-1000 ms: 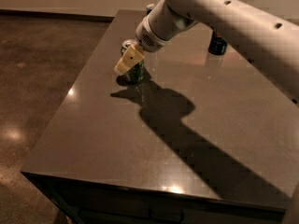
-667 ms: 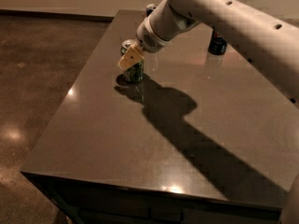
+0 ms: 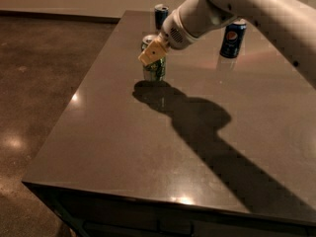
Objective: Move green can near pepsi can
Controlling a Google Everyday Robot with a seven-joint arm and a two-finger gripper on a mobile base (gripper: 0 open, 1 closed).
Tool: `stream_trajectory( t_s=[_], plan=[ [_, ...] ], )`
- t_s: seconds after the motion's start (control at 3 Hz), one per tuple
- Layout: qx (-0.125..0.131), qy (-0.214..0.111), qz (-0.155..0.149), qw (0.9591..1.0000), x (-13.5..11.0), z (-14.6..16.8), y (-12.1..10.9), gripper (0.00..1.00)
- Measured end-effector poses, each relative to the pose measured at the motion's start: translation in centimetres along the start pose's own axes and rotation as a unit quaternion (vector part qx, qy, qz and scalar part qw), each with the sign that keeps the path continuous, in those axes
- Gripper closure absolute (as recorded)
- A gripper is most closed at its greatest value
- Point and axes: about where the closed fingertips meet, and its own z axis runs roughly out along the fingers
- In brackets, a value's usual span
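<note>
The end effector (image 3: 152,54) is closed on the green can (image 3: 155,69), near the left edge of the worktop (image 3: 123,147). The pepsi can (image 3: 232,39) stands well apart by the far edge, so I judge the carrying is not yet done.

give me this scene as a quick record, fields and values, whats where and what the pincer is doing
surface: dark table
target: green can, toward the table's left side in the camera view
arm end: pincer at the green can's upper part, shut on it
goal marker: pepsi can, upright, farther back and to the right in the view, well apart from the green can
other: slim blue can at the far edge, behind the green can
task state: green can not yet near pepsi can
</note>
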Motion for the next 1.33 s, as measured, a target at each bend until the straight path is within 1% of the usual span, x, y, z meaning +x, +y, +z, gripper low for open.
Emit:
stream_trajectory(
  t_s=[0.33, 0.67, 1.0, 1.33],
  plan=[
    [0.053, 0.006, 0.051, 0.9973, 3.8, -5.3, -4.7, 1.00],
    [0.082, 0.009, 0.075, 0.9937, 6.1, -7.8, -7.2, 1.00],
    [0.114, 0.010, 0.095, 0.9889, 8.5, -10.1, -10.0, 1.00],
    [0.129, 0.011, 0.109, 0.9855, 10.5, -11.3, -12.3, 1.00]
  ],
)
